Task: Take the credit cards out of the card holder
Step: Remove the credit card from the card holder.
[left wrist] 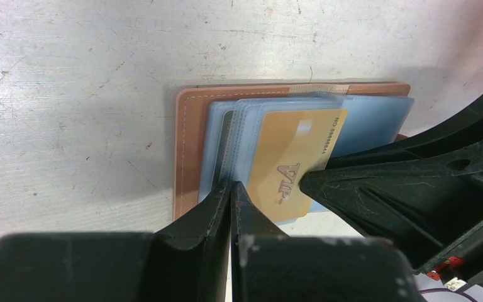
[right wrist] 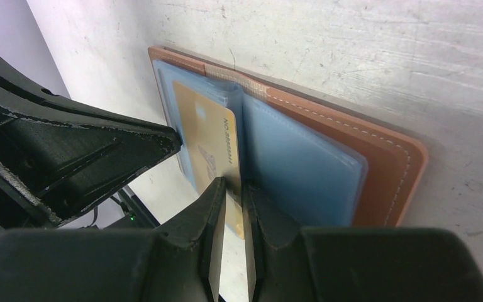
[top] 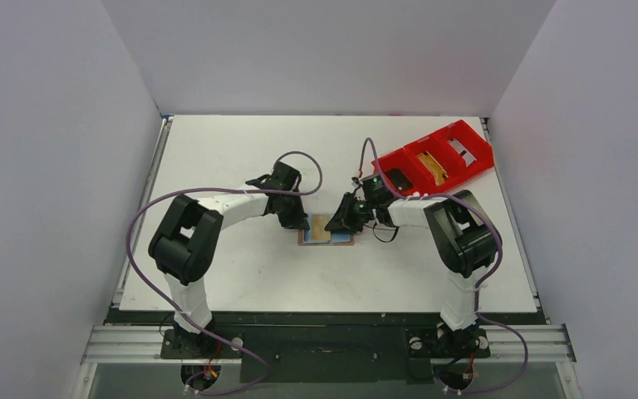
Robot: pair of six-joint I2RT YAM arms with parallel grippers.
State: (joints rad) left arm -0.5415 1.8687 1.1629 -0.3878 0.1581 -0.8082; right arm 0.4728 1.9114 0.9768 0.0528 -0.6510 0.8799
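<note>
I see the white table (top: 241, 274) — the open card holder (top: 319, 230) lies mid-table, a red tray (top: 480, 141) at two o'clock.

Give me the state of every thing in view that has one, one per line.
card holder: open, lying flat on the table.
gold card: partly out of its sleeve.
left claw: shut, tips on the holder's sleeves.
right claw: shut on the gold card's edge.
red tray: compartments hold items.

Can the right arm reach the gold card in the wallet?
Probably yes. The right gripper has a finger on each side of the edge of the gold card, with nothing blocking. The left gripper, shut, presses the card holder off to one side. Whether the card is pinched tight is unclear.
</note>
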